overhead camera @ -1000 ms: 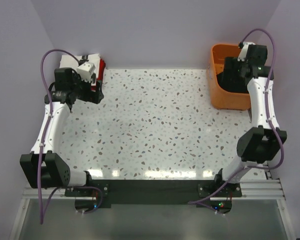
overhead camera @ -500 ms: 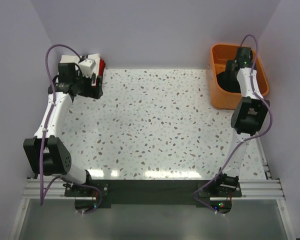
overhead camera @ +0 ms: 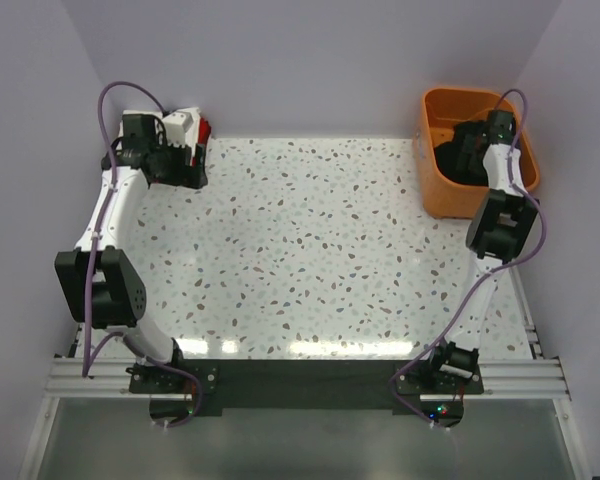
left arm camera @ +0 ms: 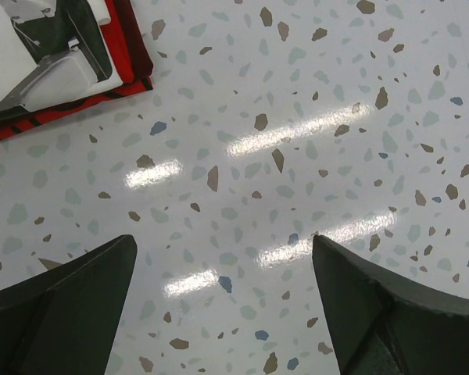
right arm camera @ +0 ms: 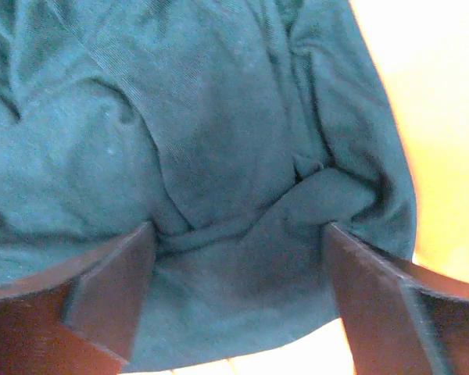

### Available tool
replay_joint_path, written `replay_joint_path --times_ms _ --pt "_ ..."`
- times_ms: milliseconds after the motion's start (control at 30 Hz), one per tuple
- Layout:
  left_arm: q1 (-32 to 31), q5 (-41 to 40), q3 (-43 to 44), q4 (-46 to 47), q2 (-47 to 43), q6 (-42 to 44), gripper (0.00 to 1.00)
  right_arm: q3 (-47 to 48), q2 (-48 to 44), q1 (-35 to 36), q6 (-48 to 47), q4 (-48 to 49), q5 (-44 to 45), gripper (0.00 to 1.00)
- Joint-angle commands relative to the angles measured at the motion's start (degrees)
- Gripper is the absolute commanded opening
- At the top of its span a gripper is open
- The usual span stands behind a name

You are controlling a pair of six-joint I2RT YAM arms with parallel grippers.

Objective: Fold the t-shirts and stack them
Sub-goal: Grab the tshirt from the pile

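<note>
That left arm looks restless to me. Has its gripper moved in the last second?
Yes. The left gripper has shifted toward the table's far edge, nearer the folded t-shirts in the far left corner. Its jaws are open.

Robot lab test cell, plain lilac walls (overhead camera: 310, 60), speckled tabletop (overhead camera: 310, 250), aluminium mounting rail (overhead camera: 525, 378) at near edge

The white terrazzo worktop (overhead camera: 310, 250), speckled grey, brown and blue, shows bright glare streaks by its near edge, along which a black strip (overhead camera: 300, 372) runs. An orange plastic basket (overhead camera: 432, 185) stands at its far right corner.
</note>
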Motion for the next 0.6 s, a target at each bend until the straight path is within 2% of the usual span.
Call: replay_joint_path --times_ms 0,67,100,133,200,267,500,567 --pt "-0.3 0.3 3.6 -1.6 1.2 -2.2 1.00 4.0 3.9 -0.7 0.4 0.9 -3.0 0.85" --pt "-0.2 0.3 4.0 -2.0 1.6 -2.2 1.00 5.4 5.4 -0.8 0.3 0.1 -4.3 0.66" --pt "-0.2 0.2 4.4 -2.3 1.6 -1.9 1.00 6.0 5.5 -0.9 0.1 0.0 -5.0 0.42" --pt "-0.2 0.0 4.6 -2.5 1.7 -1.9 1.00 5.9 4.8 -0.9 -0.3 0.0 -7.3 0.30" --pt "-0.2 -0.4 4.8 -2.9 1.4 -1.5 1.00 4.8 3.0 -0.9 -0.3 0.4 -9.2 0.00" --pt "-0.3 -0.3 4.6 -2.9 1.2 -1.2 1.00 2.8 -1.8 -0.9 0.8 1.9 -10.8 0.00" --pt "-0.2 1.1 3.1 -2.8 -1.0 -0.7 1.00 -17.5 -24.2 -0.9 6.7 12.6 -15.8 0.00" --pt "-0.3 2.0 1.7 -2.3 -2.0 -0.4 1.00 -21.7 -28.1 -0.9 8.6 15.1 -17.1 0.00"
